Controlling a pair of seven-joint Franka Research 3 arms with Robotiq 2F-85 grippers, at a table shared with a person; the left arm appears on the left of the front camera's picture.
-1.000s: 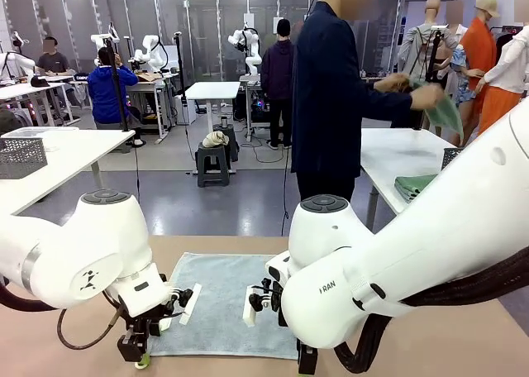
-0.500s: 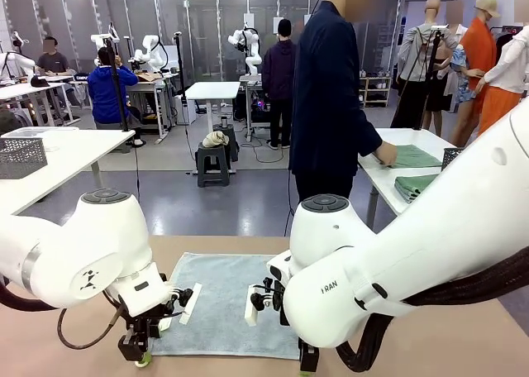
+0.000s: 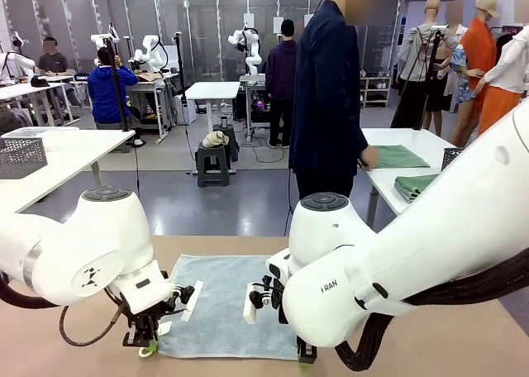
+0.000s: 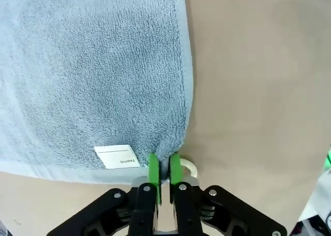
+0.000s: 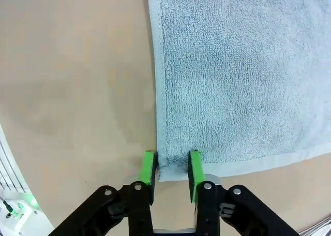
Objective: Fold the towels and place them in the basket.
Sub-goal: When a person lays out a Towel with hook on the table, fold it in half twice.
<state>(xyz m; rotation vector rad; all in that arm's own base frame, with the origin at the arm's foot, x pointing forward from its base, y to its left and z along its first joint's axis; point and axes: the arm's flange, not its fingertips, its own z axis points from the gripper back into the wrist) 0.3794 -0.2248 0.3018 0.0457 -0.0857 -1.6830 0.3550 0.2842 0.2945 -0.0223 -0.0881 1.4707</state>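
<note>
We count one towel (image 3: 216, 298), pale grey-blue, spread flat on the tan surface (image 3: 215, 246) in the lower middle of the front view. Two end effectors meet it, one at each near corner.

In the left wrist view, the left end effector (image 4: 164, 170) sits at bottom centre. Its green pads are pressed almost together on the towel's corner, and the terry puckers between them. One white label (image 4: 116, 156) printed "Name" lies just left of the pads, and one cream loop (image 4: 190, 168) curls just to their right.

In the right wrist view, the right end effector (image 5: 170, 168) is also at bottom centre and narrowly parted. Its pads straddle the other corner, which lies flat between them and looks unpinched.

We count two baskets, both away from the tan surface. The dark basket (image 3: 450, 155) peeks out at right of centre on the white side surface (image 3: 388, 178). It is mostly hidden behind the right arm (image 3: 430, 253), so we cannot tell what it holds. The paler mesh basket (image 3: 22, 155) stands at the left edge on the left white surface (image 3: 66, 150), its inside hard to make out.

Two green items lie on the white side surface: a flat green cloth (image 3: 401, 155) under the person's hand (image 3: 368, 157), and a folded green pile (image 3: 413, 187) partly cut off by the arm. In the front view both arms hide the towel's near corners.
</note>
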